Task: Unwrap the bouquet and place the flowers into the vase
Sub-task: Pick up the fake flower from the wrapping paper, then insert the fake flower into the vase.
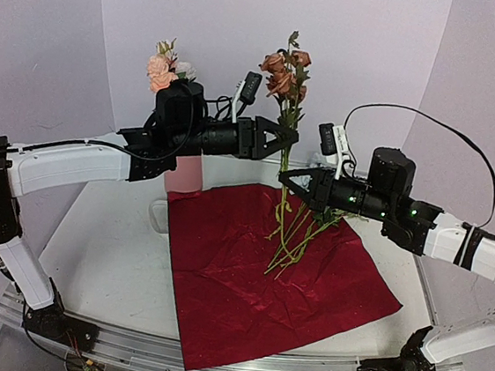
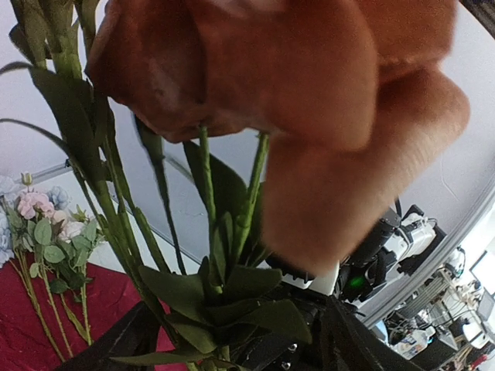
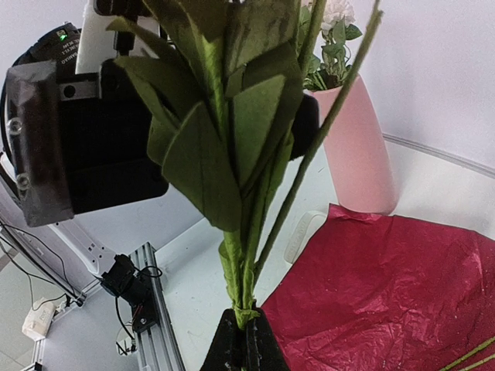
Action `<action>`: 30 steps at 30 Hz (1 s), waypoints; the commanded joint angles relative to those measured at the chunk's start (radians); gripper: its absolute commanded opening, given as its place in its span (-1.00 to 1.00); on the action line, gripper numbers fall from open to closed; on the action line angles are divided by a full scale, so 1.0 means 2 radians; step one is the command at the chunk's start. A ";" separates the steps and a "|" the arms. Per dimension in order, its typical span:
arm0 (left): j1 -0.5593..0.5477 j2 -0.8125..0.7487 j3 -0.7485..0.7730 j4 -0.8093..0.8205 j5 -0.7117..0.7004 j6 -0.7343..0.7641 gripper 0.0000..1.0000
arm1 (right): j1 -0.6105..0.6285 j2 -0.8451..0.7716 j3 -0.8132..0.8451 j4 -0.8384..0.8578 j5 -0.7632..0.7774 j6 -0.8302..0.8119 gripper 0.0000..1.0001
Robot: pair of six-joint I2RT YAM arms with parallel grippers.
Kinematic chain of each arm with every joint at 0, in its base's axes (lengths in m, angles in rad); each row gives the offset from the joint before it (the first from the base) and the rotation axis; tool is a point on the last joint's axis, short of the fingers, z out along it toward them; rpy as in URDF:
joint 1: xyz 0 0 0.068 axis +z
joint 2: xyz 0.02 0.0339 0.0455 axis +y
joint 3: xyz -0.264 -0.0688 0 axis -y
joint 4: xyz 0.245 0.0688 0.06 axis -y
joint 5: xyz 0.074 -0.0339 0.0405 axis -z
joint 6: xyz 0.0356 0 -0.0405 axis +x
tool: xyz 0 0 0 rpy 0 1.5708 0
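Observation:
My right gripper [image 1: 289,179] is shut on the lower stem of an upright spray of flowers with orange-brown blooms [image 1: 286,70] and green leaves [image 3: 224,124]. My left gripper [image 1: 285,141] sits just above it, jaws open on either side of the same stem below the big bloom [image 2: 309,116]. The bouquet's dark red wrapping paper [image 1: 264,276] lies spread flat on the table. More flowers [image 1: 300,235] lie on it, their pink and pale blue heads [image 2: 46,232] in the left wrist view. The salmon-pink vase [image 1: 185,174] stands behind the paper's far left corner, holding peach and white blooms [image 1: 165,66].
A flat white object [image 1: 157,216] lies on the table beside the paper's left edge, in front of the vase [image 3: 356,154]. White walls close in the back and sides. The table's metal front rail [image 1: 211,363] runs between the arm bases.

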 commanded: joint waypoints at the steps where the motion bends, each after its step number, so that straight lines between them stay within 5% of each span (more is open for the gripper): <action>1: 0.000 -0.007 -0.003 0.018 -0.021 0.000 0.58 | 0.004 -0.023 0.000 0.029 0.025 0.002 -1.00; 16: 0.000 -0.005 0.001 0.019 -0.002 -0.004 0.72 | 0.004 -0.010 0.011 0.029 -0.007 0.005 -1.00; 26: 0.000 -0.002 0.014 0.023 0.024 -0.001 0.01 | 0.004 0.004 0.016 0.028 -0.008 0.006 -1.00; 30: 0.000 -0.008 0.005 0.024 0.018 0.003 -0.47 | 0.004 0.005 0.016 0.028 -0.005 0.007 -0.91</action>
